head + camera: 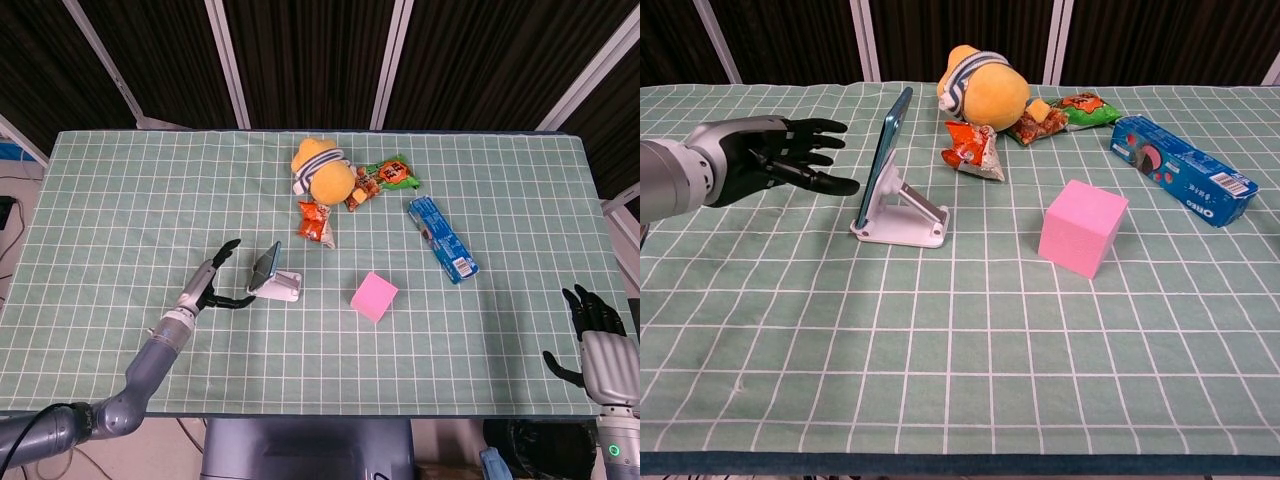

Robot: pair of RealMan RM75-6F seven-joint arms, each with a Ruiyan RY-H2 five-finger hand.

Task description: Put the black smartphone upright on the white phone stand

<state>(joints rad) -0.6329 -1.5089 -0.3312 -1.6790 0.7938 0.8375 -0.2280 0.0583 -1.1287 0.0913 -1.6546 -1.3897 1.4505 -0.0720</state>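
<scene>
A pink cube [1083, 227] sits near the middle of the counter [970, 380], which wears a green checked cloth. Behind the cube and to its left lies a yellow plush toy [985, 88] in a striped cap. An orange snack bag [973, 150] lies just in front of the toy, and more snack packets [1060, 112] touch its right side. A blue cookie box [1181, 170] lies right of the cube, well apart.
</scene>
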